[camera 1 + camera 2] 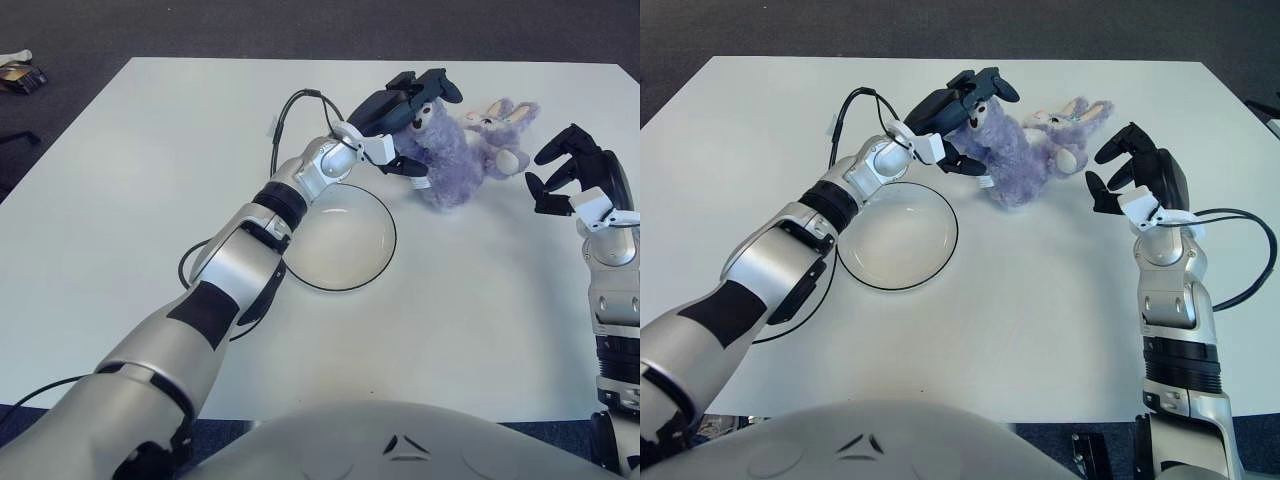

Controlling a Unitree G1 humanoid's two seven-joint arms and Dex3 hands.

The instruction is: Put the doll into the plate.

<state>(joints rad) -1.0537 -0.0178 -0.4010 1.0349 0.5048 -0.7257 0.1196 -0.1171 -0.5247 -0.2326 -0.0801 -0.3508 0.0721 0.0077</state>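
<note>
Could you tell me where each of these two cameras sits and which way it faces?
Left eye view: on the head, facing down at the table; left hand at the doll, right hand beside it, chest below.
Right eye view: slightly to the right, same direction; more of the right forearm shows.
Shared: doll, plate, both hands.

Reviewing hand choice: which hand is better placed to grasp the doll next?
Left. The left hand is already at the doll, fingers spread around its near end, right beside the plate. The right hand shows apart, to the doll's right.
</note>
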